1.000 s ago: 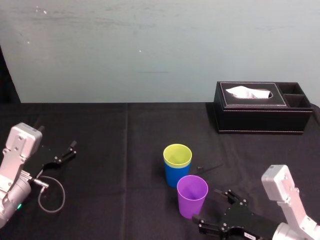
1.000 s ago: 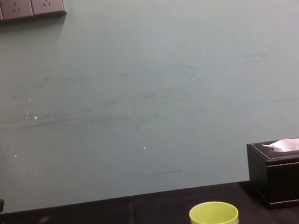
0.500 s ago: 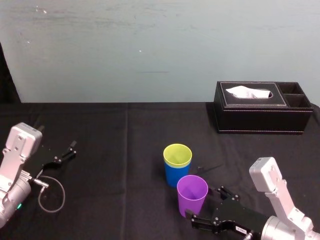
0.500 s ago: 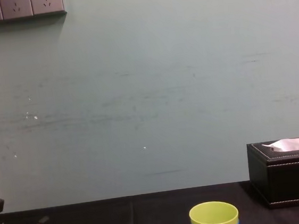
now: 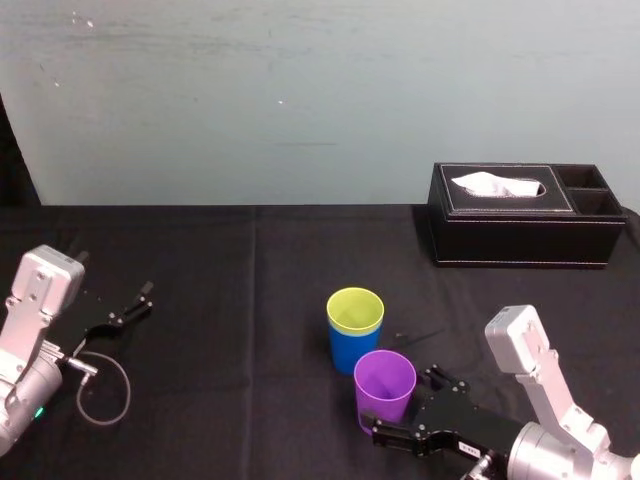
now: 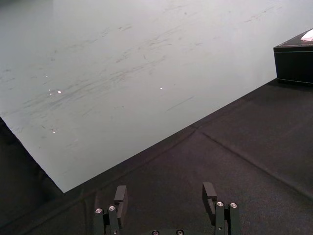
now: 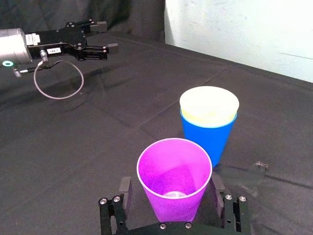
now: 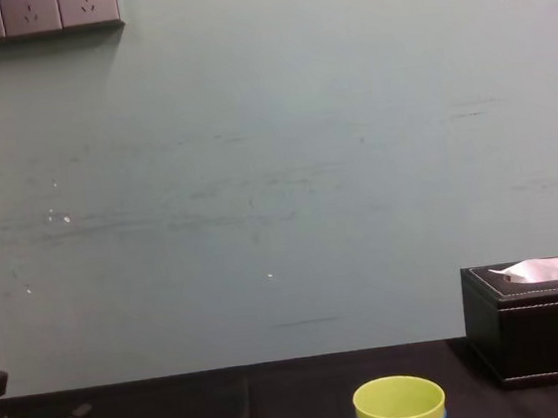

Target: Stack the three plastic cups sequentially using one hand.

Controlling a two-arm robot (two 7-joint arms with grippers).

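1. Right end effector (image 5: 403, 403), lower right of head view, spread around the purple cup (image 5: 385, 385), not squeezing.
2. Yellow-green cup (image 5: 355, 309) sits in the blue cup (image 5: 350, 352) just above it.
3. Uneven squeeze could knock purple into that stack.
4. Left end effector (image 5: 133, 303) parked far left, spread.

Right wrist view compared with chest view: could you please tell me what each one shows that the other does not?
The right wrist view gives the purple cup standing inside the open right hand. The chest view gives the tissue box and the wall sockets. Both have the yellow cup nested in the blue cup, and the idle left hand off to the robot's left.
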